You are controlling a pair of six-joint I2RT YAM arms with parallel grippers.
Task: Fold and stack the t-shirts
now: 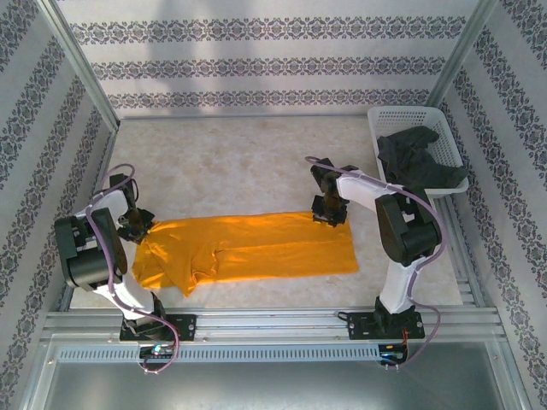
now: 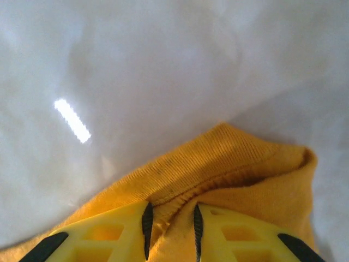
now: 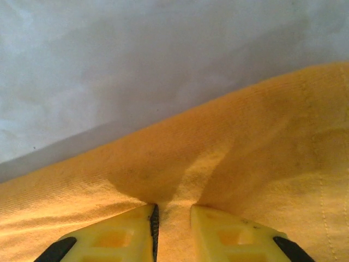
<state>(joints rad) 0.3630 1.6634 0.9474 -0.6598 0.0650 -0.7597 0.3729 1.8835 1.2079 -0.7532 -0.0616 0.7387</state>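
Note:
The orange-yellow t-shirt (image 1: 256,248) lies spread lengthwise across the middle of the table, folded along its length. My left gripper (image 1: 139,224) is closing on its left far corner, and the left wrist view shows a ribbed hem (image 2: 218,164) between the yellow fingers (image 2: 109,234). My right gripper (image 1: 327,213) is part open at the shirt's far right edge, cloth (image 3: 229,153) lying between its fingers (image 3: 229,234). The charcoal grey t-shirt (image 1: 419,162) is crumpled in the white basket (image 1: 402,120) at the back right, spilling over its front rim.
Patterned walls enclose the pale table (image 1: 239,162) on three sides. The metal rail (image 1: 273,325) with both arm bases runs along the near edge. Bare tabletop lies beyond the orange shirt toward the back wall.

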